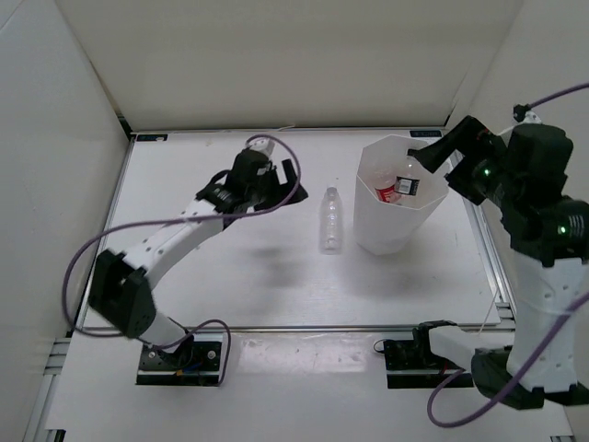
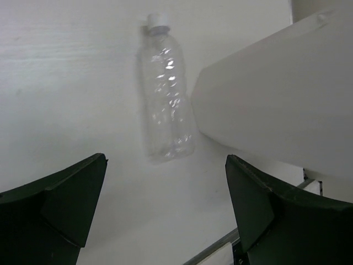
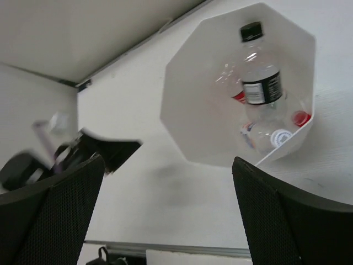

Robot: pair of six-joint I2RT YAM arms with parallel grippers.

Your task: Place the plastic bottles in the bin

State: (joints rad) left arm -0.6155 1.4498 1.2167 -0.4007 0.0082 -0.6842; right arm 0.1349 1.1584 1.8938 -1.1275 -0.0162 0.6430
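Right tool (image 3: 168, 163): jaws spread wide, nothing between them; in the top view (image 1: 425, 157) it hangs at the right rim of the bin, pointing left over the opening.
Left tool (image 2: 165, 165): spread wide too, holding nothing; in the top view (image 1: 293, 181) it sits left of centre over the tabletop, aimed toward the loose bottle.
Tabletop (image 1: 230, 276): white; its bare part fills the lower centre of the top view.
Purple cable (image 1: 92, 249): loops out at the left of the frame beside the left arm.
Nearly plain bottle (image 1: 330, 221): clear with a white cap, lying on its side at frame centre, cap toward the far wall, just left of the bin; touching or not, cannot tell. In the left wrist view (image 2: 165, 99) it lies upper centre, beyond the two dark fingers.
Bin (image 1: 386, 235): white, upright, right of centre, with an octagonal rim; it fills the upper right of the right wrist view (image 3: 187, 83) and the right side of the left wrist view (image 2: 276, 94).
Black-capped bottle (image 3: 259, 77): inside the bin, neck uppermost, with a dark label band; also seen from above (image 1: 408, 180).
Red-capped bottle (image 3: 300, 117): low in the bin, cap at the lower right of the opening.
Blue-and-white labelled bottle (image 3: 278, 137): at the bin's bottom, partly hidden.
Far wall (image 1: 276, 55): a plain pale panel across the top of the frame.
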